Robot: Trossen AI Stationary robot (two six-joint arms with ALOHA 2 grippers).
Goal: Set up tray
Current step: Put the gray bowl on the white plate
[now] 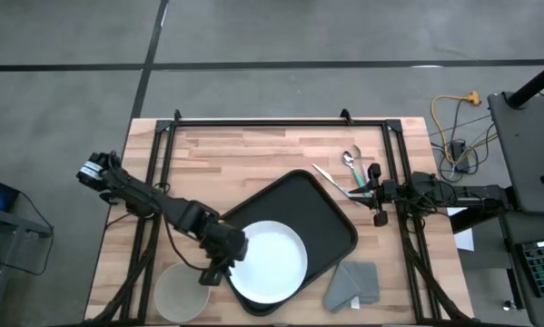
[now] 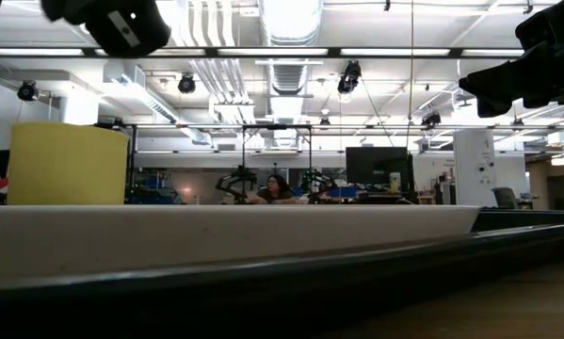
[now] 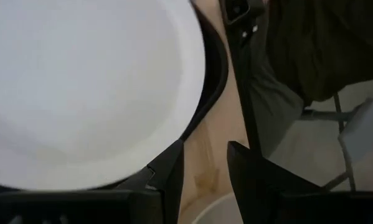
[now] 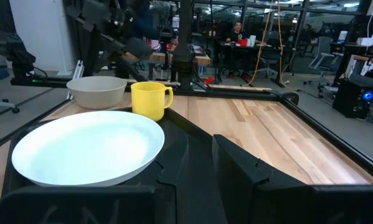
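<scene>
Currently: tray 1 | plate 1 | left fingers apart, empty | right fingers apart, empty

Bare wood open between the left gripper's slightly parted jaws, hemmed by the plate and tray rim on one side and the bowl just past the tips; the tray with the plate ahead of the right gripper, cutlery beside it.

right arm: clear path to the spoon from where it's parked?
Probably yes. The right gripper hovers at the table's right edge, and the spoon lies close beside it on bare wood next to the tray; nothing stands between them.
</scene>
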